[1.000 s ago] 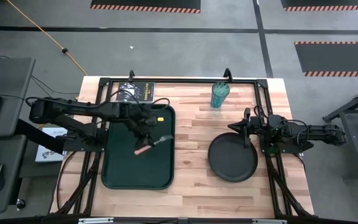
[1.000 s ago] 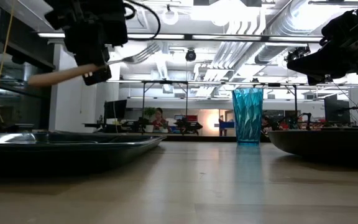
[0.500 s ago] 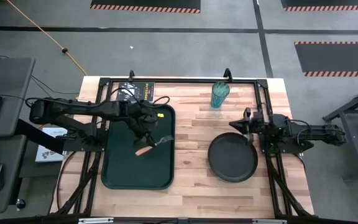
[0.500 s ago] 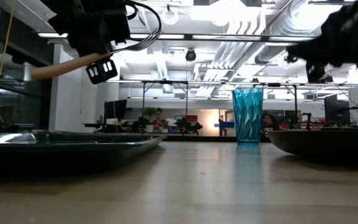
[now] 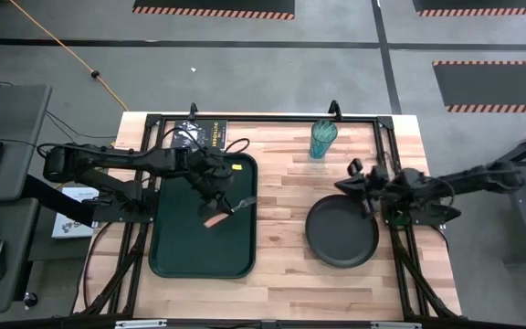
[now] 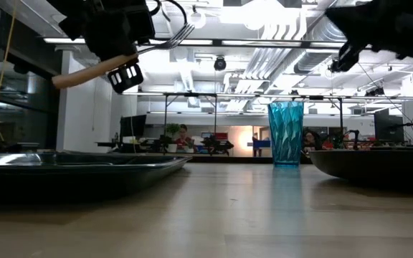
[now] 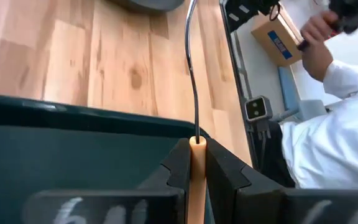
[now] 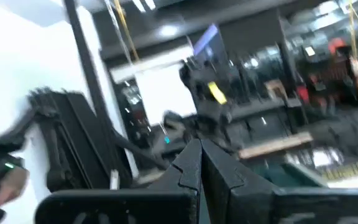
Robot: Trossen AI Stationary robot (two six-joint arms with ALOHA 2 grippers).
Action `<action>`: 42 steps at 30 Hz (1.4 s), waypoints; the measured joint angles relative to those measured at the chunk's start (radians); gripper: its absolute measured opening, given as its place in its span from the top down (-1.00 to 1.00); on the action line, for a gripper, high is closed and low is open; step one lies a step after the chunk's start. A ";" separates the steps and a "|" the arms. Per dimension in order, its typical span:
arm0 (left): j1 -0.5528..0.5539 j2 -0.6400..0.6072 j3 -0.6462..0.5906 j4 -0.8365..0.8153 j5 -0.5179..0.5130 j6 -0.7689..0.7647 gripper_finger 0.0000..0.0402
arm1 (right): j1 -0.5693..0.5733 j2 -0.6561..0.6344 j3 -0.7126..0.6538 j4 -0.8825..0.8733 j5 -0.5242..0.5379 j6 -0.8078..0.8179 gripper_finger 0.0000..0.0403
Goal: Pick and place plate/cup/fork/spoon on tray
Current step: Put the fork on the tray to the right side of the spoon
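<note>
My left gripper (image 5: 215, 203) is shut on the fork (image 5: 219, 216), which has a tan wooden handle and a metal head, above the dark green tray (image 5: 176, 247). My right gripper (image 5: 352, 172) is shut, raised above the far rim of the round black plate (image 5: 341, 233). The plate rests flat on the table to the right of the tray. The teal ribbed cup (image 5: 323, 140) stands upright near the far edge. The spoon does not show in any view. My left gripper pinches the fork's wooden handle (image 7: 196, 155) between its two fingers, close to where the metal neck starts. The handle's free end (image 6: 67, 77) sticks out behind the fingers and the head (image 6: 181, 34) points toward the table's right. The fork is lifted clear of the tray, head tilted up.
Bare wooden table lies between the tray and the plate (image 6: 378, 161). A black frame runs round the table's far edge and sides (image 5: 263, 117). A person in a white sleeve (image 7: 328, 143) shows beyond the table's right side in the left wrist view.
My left gripper has risen a little over the tray, and the fork in it has tipped, its head now higher than before. My right gripper has lifted away from the plate's far rim, going up and slightly toward the table's far left.
</note>
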 joint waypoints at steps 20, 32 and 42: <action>-0.031 -0.002 0.000 0.063 -0.334 -0.170 0.90 | 0.011 1.001 0.628 -0.060 0.252 0.124 0.31; -0.030 -0.005 0.001 0.102 -0.369 -0.202 0.90 | -0.017 1.143 0.709 0.179 0.216 0.135 -0.10; -0.029 -0.005 0.001 0.100 -0.368 -0.224 0.90 | -0.053 1.172 0.772 0.150 0.148 0.122 0.10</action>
